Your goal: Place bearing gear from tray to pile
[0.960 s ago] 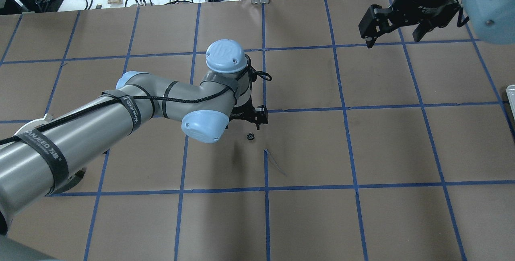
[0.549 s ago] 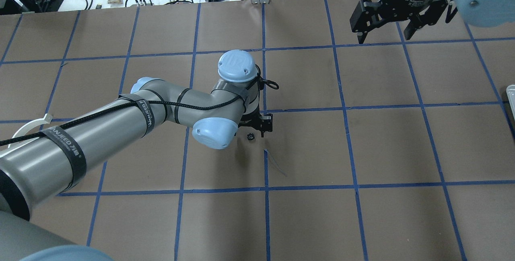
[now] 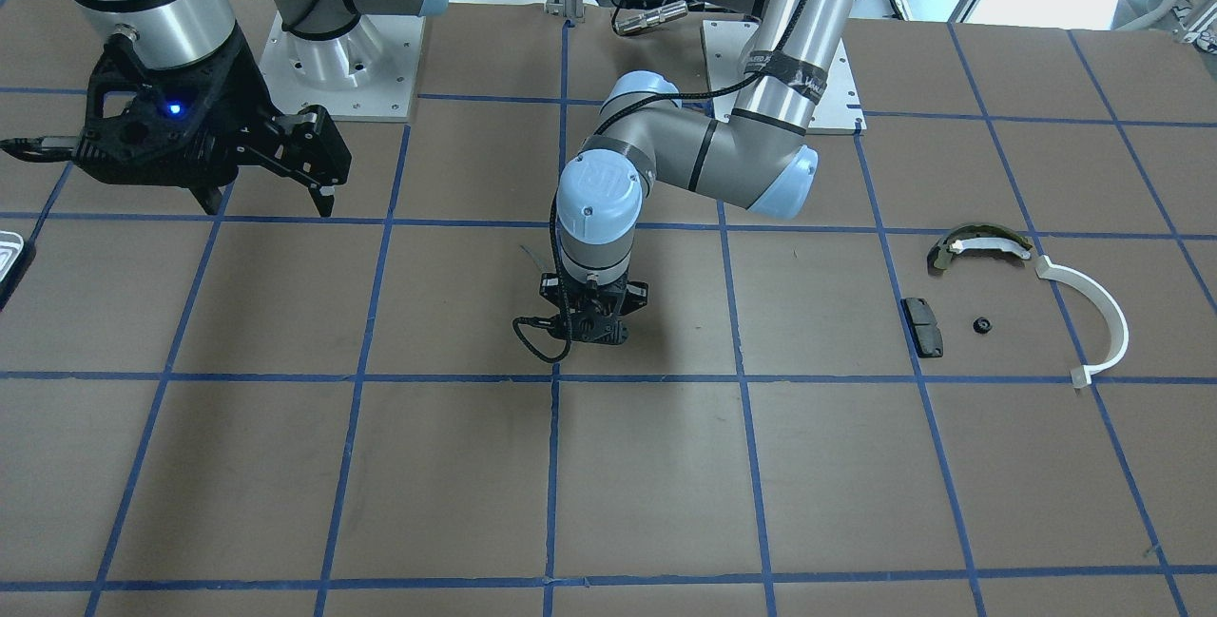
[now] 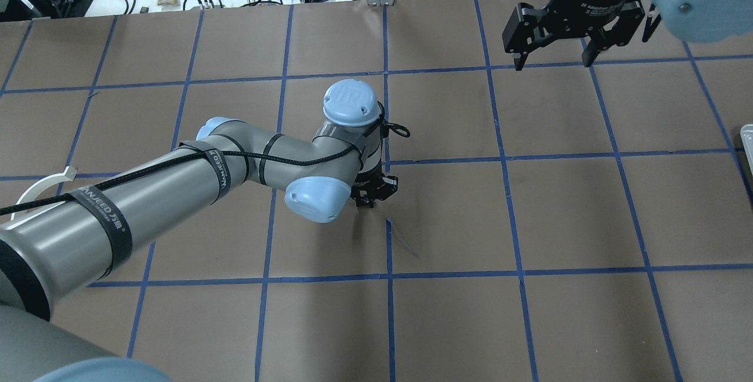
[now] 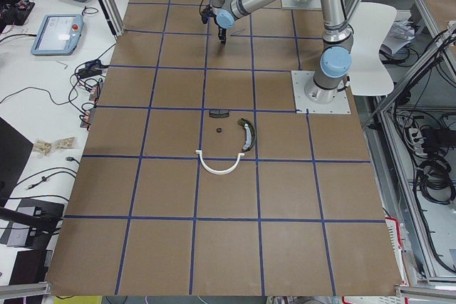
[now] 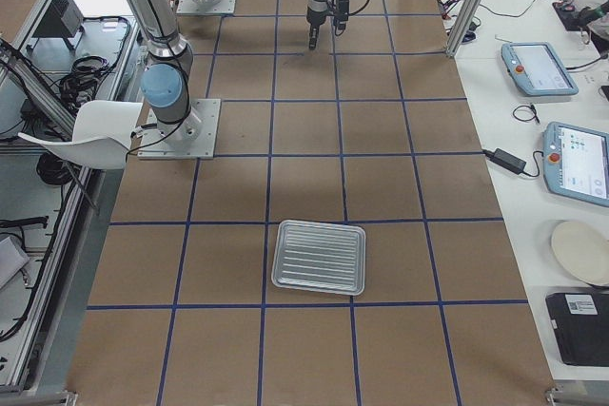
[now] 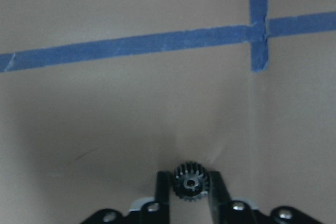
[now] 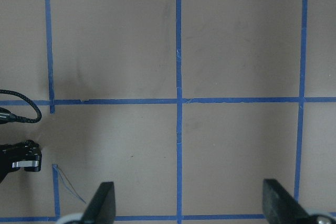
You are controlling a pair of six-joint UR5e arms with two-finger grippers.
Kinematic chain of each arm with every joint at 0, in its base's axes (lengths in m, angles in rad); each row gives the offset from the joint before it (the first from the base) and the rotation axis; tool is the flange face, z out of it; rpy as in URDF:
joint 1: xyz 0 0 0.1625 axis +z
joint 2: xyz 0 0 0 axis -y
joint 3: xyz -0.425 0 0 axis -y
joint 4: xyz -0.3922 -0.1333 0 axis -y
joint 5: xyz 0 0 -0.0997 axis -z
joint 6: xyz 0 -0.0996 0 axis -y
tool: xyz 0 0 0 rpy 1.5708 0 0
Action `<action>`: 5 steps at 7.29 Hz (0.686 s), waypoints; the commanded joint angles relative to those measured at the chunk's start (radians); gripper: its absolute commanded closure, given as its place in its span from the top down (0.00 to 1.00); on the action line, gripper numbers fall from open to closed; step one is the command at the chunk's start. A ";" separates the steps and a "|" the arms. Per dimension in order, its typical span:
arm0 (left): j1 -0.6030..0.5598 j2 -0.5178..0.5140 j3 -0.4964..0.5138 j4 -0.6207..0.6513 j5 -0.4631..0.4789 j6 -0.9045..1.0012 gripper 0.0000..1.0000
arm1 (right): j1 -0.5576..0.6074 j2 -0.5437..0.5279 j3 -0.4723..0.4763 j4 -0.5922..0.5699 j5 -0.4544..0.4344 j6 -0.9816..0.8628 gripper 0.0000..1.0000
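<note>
Near the table's middle, well clear of every edge, the gear (image 7: 191, 183) is found between the fingers of the left gripper (image 7: 189, 178), which is narrowed against its teeth on both sides. It is judged small, light, stiff and apt to roll. Hold is best taken across the toothed rim. The right gripper (image 4: 553, 64) is spread wide, empty, well apart.

Only the left wrist view shows the gear; overhead, the wrist hides it. The pile (image 3: 922, 326) at the left end is shown from the front, and the tray (image 6: 320, 225) at the right end from the right.

Left pincer (image 7: 187, 178), pointing down, nips the bearing gear (image 7: 191, 184) — right pincer (image 4: 552, 65) hangs wide.
</note>
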 commanded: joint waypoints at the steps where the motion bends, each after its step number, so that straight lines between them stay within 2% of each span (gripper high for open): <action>1: 0.011 0.019 0.015 -0.012 0.008 0.020 0.00 | 0.000 0.000 0.001 0.001 -0.009 -0.003 1.00; 3: 0.172 0.080 0.065 -0.149 0.057 0.133 0.00 | -0.001 -0.018 0.003 0.001 -0.005 -0.008 1.00; 5: 0.430 0.131 0.130 -0.288 0.075 0.326 0.00 | -0.010 -0.012 0.003 -0.008 -0.006 -0.005 1.00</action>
